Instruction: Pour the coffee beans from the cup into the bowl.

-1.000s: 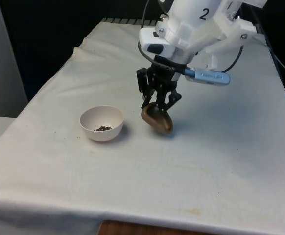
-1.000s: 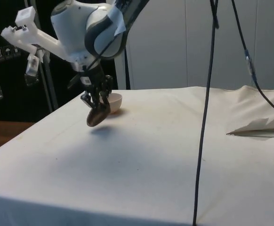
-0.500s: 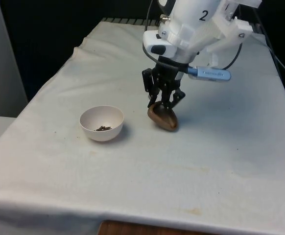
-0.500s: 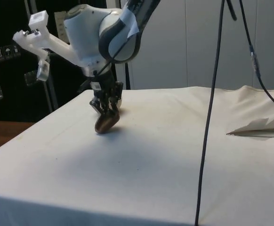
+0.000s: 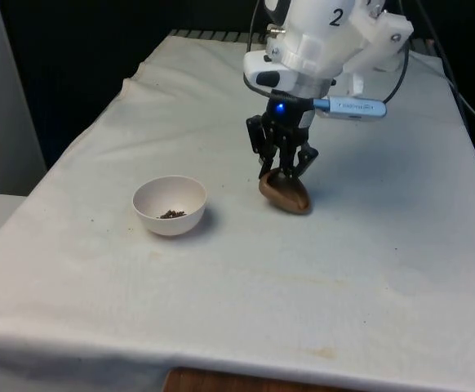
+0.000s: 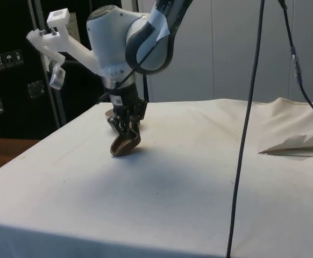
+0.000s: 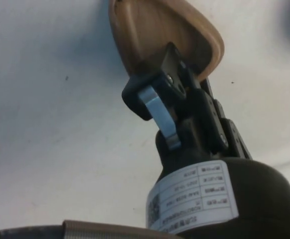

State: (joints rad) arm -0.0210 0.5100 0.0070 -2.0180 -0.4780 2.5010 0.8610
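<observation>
The gripper [image 5: 284, 173] is clamping the rim of the tilted brown cup [image 5: 285, 195], holding it low over the cloth. The white bowl [image 5: 170, 205], with beans inside, is sitting at the cup's nine o'clock in the front view, well apart.

White cloth-covered desk [image 5: 368, 269]; faint brownish stains near its near edge. Thin black cable [image 6: 242, 161] hangs down in front of the desk, side view. Folded cloth ridge [image 6: 296, 145] on desk beyond the cable.
</observation>
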